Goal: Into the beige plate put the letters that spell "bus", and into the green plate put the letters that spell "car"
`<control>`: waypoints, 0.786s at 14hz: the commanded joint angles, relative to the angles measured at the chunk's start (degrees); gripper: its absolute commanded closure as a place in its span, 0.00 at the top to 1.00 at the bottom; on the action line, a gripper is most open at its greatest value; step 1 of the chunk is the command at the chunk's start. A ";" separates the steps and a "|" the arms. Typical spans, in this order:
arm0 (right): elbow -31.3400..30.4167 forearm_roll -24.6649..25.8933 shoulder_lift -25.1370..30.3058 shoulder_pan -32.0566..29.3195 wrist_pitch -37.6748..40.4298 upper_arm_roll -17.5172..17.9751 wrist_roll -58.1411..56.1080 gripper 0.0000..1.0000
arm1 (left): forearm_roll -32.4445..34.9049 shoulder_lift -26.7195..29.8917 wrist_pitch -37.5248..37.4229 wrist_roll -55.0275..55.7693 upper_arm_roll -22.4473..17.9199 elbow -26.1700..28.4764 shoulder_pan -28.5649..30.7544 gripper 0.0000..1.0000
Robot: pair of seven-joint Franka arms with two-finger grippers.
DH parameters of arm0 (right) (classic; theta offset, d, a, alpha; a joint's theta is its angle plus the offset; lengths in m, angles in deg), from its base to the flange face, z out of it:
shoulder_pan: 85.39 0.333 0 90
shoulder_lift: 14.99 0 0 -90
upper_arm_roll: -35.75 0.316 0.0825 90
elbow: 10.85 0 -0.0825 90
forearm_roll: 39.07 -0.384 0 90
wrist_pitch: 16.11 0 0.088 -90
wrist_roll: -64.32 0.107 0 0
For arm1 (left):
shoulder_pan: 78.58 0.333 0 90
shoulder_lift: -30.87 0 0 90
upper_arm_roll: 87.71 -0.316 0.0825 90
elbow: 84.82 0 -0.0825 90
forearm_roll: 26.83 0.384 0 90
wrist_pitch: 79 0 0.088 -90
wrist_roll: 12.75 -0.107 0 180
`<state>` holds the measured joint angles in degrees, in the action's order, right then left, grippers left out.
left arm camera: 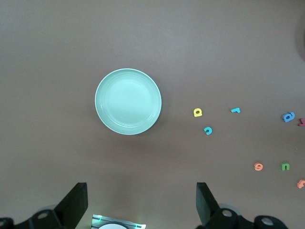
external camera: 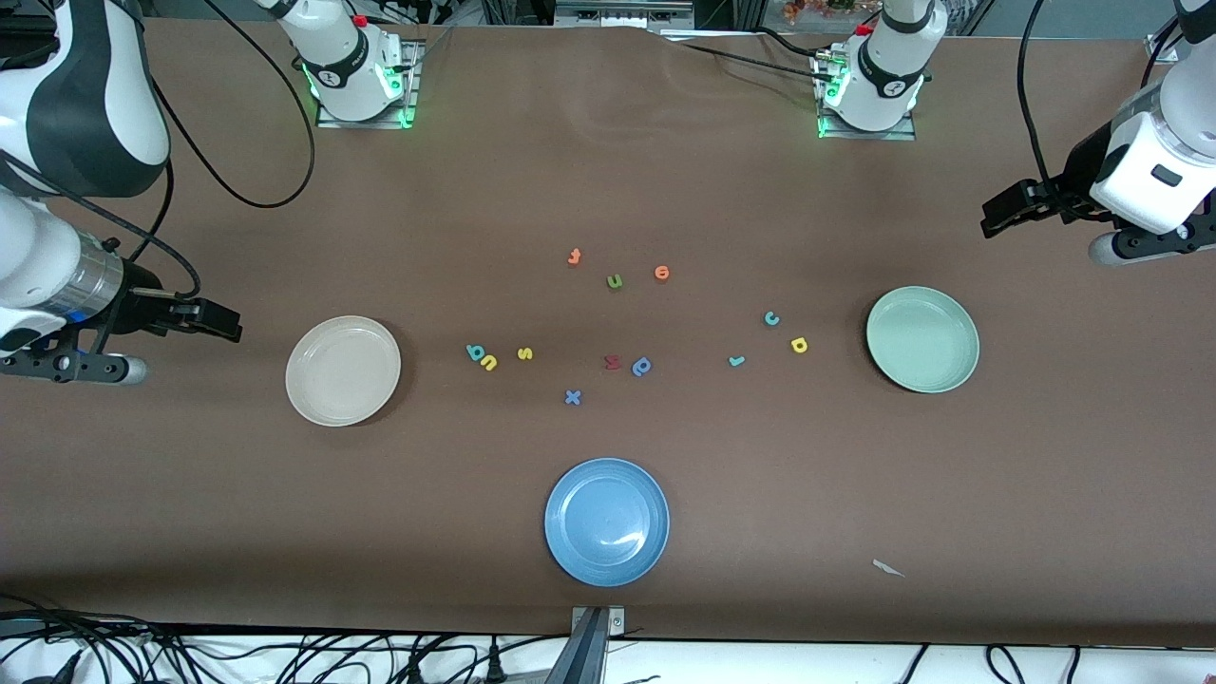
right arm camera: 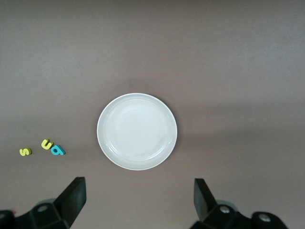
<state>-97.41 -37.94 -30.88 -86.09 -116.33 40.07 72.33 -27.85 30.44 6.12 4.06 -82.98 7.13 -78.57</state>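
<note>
While both wait, left pincer [left arm camera: 138, 205] over green plate [left arm camera: 127, 101], right pincer [right arm camera: 138, 202] over beige plate [right arm camera: 137, 131]

White arms, black cables

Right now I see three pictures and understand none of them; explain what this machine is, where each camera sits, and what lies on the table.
Two robot arms work at a brown table. One picture looks down from a high camera facing them; the other two come from cameras on each wrist.

The left gripper hangs open above the green plate. The right gripper hangs open above the beige plate. Neither holds anything.

Between the plates lie small foam letters: "bus" beside the beige plate, "car" beside the green one, other letters midway. A blue plate sits nearest the high camera.
</note>
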 commanded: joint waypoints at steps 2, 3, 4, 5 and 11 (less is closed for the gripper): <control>-0.54 -0.43 -0.10 1.22 0.38 0.34 0.35 1.00 | -1.18 0.43 -0.74 -0.46 0.10 -0.45 0.43 1.00; -0.45 -0.35 -0.28 2.62 0.21 0.34 0.35 1.00 | -1.18 0.42 -0.74 -0.37 0.19 -0.45 0.35 1.00; -0.36 -0.35 -0.37 3.76 -0.05 0.34 0.35 1.00 | -1.18 0.42 -0.74 -0.37 0.28 -0.53 0.34 1.00; -0.45 -0.35 -0.46 5.08 -0.06 0.34 0.35 1.00 | -1.18 0.42 -0.83 -0.37 0.28 -0.45 0.34 1.00; -0.54 0.09 -6.42 14.66 -5.05 0.34 0.08 0.99 | -0.83 0.51 -0.92 0.16 1.50 -0.62 -0.54 1.00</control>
<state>-97.82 -38.00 -35.08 -73.24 -118.76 40.75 72.73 -27.85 30.46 6.12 4.06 -82.37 7.12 -78.93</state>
